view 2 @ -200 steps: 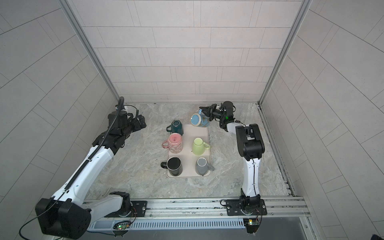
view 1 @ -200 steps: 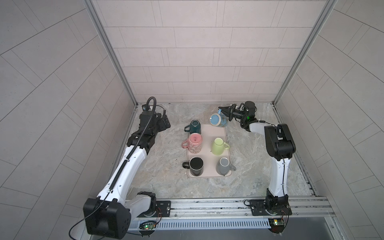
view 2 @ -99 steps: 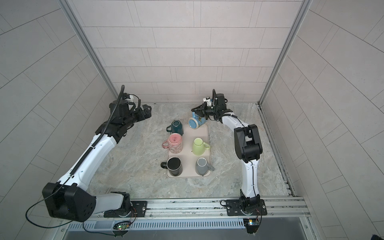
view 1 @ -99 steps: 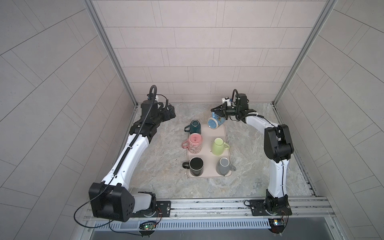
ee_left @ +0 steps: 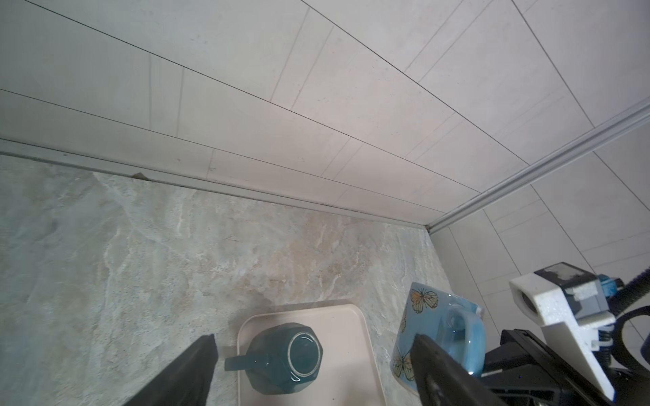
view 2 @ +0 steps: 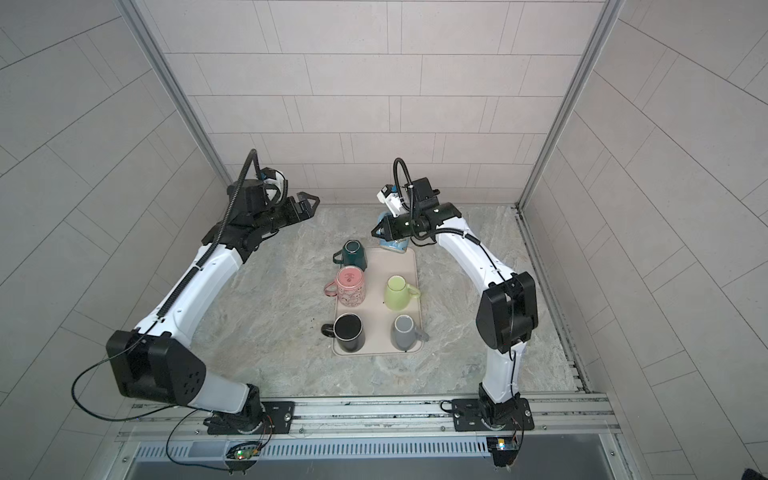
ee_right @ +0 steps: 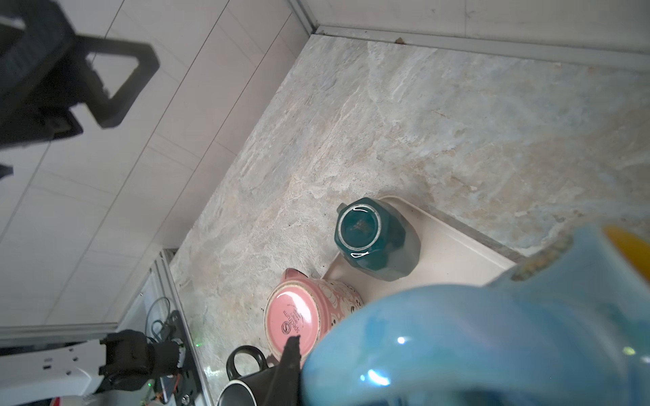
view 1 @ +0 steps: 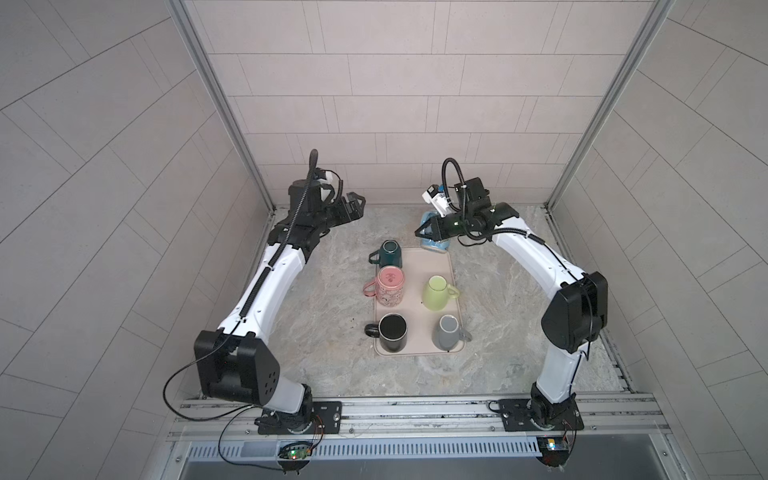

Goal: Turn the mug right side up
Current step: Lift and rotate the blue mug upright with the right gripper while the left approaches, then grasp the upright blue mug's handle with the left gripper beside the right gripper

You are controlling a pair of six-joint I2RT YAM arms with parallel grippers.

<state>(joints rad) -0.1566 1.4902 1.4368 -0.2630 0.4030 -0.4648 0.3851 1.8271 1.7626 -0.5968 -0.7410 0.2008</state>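
Here, right gripper (view 1: 422, 233): clamped on the handle of the blue butterfly mug (ee_left: 422, 316).
Mug's place: at the far right corner of the beige tray (view 1: 440, 266), beside the upside-down teal mug (view 1: 390, 254).
Left gripper (view 1: 356, 203): spread wide, empty, raised.

- Glossy light-blue mug (ee_left: 422, 316) with orange butterflies.
- At the far right corner of the tray (view 1: 451, 266), gripped by its handle; tilt and contact with tray unclear.

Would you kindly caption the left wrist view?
Open left gripper frames an inverted teal mug; right gripper holds the butterfly mug.
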